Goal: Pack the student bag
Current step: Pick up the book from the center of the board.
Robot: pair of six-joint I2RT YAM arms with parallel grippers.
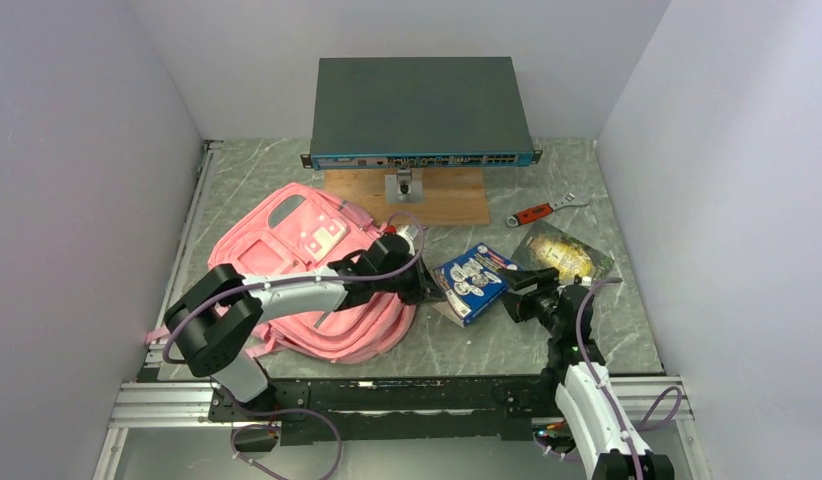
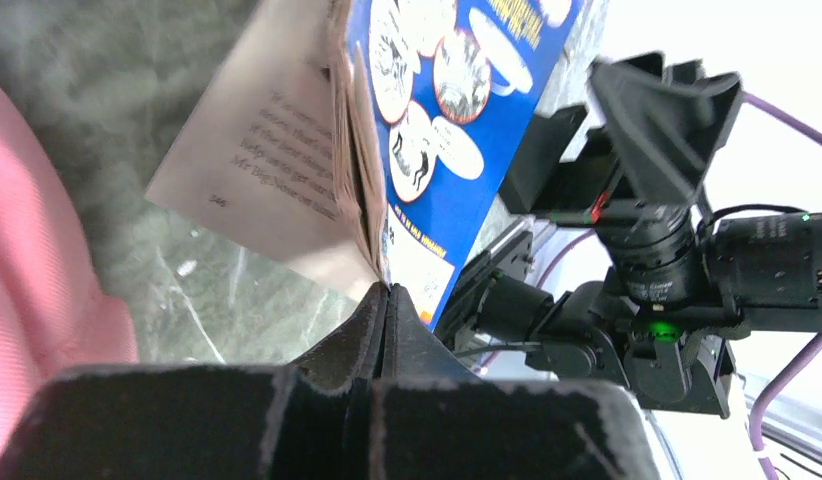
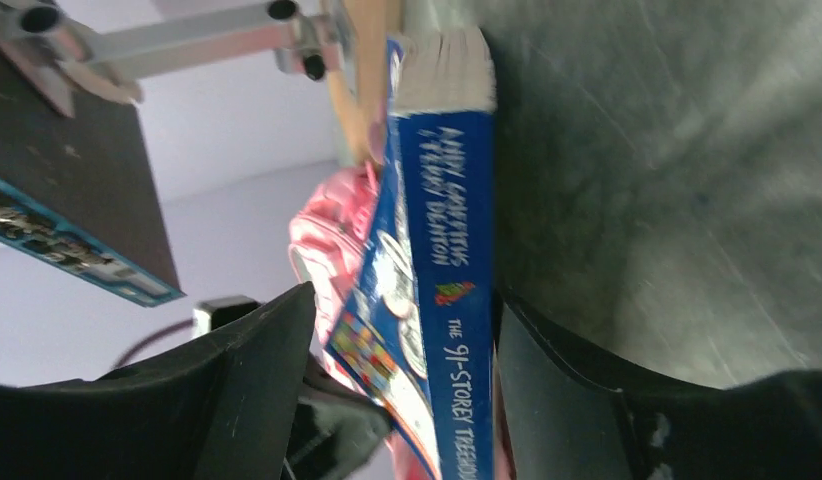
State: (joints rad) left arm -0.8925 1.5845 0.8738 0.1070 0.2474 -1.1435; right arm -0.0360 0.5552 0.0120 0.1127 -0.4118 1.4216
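- Packing barely begun, by the look of it; student bag [image 1: 297, 260] lying flat at the table's left, under the left arm
- Book [image 1: 474, 281] outside the bag, just beside it (tilted, pages fanning)
- Left gripper [image 2: 387, 300] pinched shut at the book's corner; right gripper [image 3: 405, 295] spread astride its spine, not clamped
- Left to do: getting the book inside

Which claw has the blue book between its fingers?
The right claw: its open fingers straddle the blue book. The left claw is shut, tip at the book's corner.
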